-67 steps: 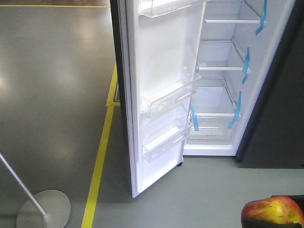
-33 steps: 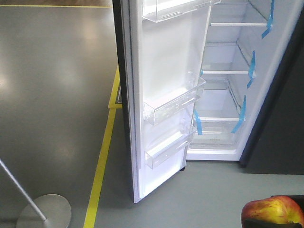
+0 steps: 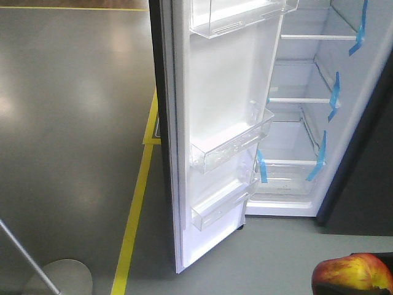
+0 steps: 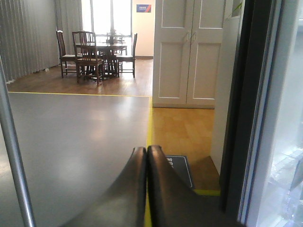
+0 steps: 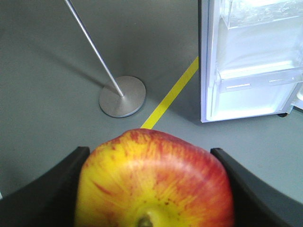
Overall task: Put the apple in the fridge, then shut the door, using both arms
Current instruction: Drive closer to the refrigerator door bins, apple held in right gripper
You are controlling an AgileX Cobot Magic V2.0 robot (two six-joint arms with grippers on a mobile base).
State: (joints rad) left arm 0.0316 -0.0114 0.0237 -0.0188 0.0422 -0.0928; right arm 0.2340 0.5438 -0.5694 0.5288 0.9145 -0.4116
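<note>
Apple [image 3: 351,273] clamped in my right gripper [image 5: 152,189], low before the open fridge [image 3: 298,80].
Within the last second the fridge and its swung-out door [image 3: 221,80] have shifted right and loomed larger in the front view. I judge the approach continues, placing not yet begun. My left gripper [image 4: 146,158] has its fingers together, empty.

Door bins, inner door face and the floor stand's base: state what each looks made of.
Door bins: clear glossy plastic, likely; the white door shows through them and their edges glint. Inner door face: smooth white plastic or coated sheet; can't tell which. Stand base: brushed grey metal, by its dull sheen.
</note>
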